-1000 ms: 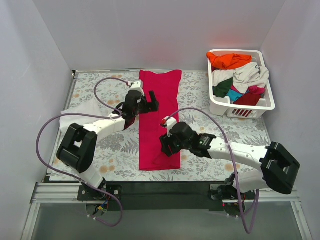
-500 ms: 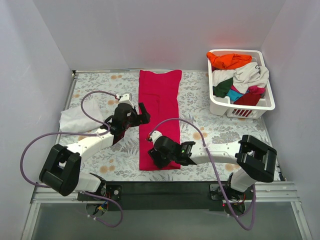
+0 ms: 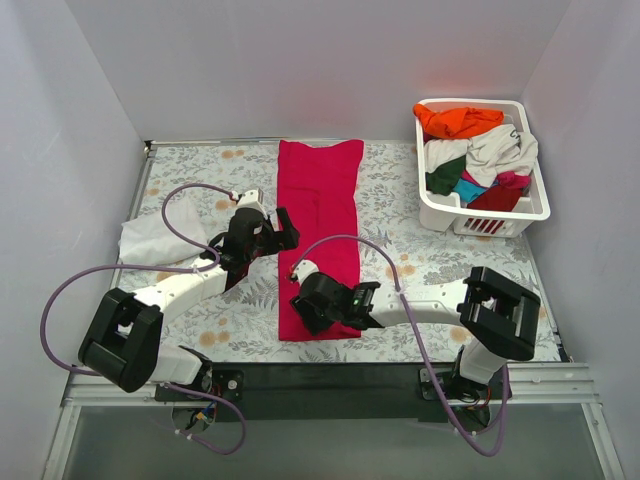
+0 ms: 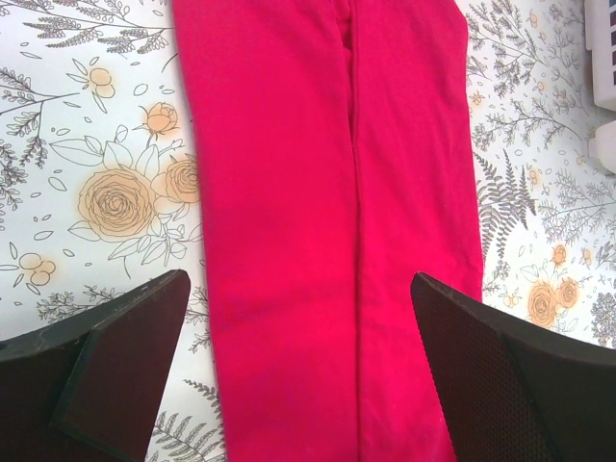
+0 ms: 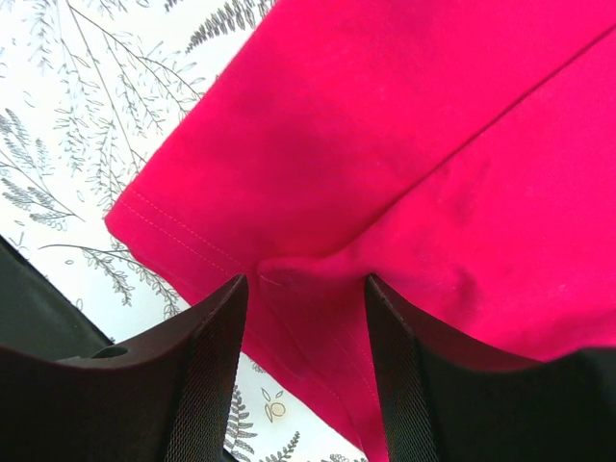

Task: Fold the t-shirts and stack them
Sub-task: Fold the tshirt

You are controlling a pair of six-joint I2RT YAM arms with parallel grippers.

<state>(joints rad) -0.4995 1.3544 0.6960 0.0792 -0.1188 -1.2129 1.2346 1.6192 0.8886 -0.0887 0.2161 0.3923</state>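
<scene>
Near hem: we are finding the crimson shirt (image 3: pixel 320 200) lying as a long narrow strip down the middle of the table (image 3: pixel 430 260), its near end close to the arm bases.
Right gripper: the right gripper (image 5: pixel 306 318) is sitting low over the near left corner of that strip. Its jaws are standing apart either side of the stitched hem, with a small pucker of cloth between them and nothing pinched yet.
Left gripper: the left gripper (image 4: pixel 303 385) is hovering further up the strip by its left edge, spread wide and holding nothing.
Left side: a white shirt (image 3: pixel 150 238) is lying folded flat on the table, well apart from the strip.
Far right: the basket (image 3: pixel 470 101) is holding more shirts, an orange one (image 3: pixel 455 122) on top, then off-white (image 3: pixel 500 148), green (image 3: pixel 443 178) and teal (image 3: pixel 468 188).
Handling: we are judging the crimson cloth to be light, limp and several layers thick here, so it is likely to sag and slide open when lifted.
Hold: we are thinking the near hem corners are the place to grip, catching every layer, before carrying that end toward the far end.
Hidden: the right arm is covering part of the near hem in the top view. We are unable to tell how many layers are lying between the right fingers, or how the basket shirts are tangled underneath.
</scene>
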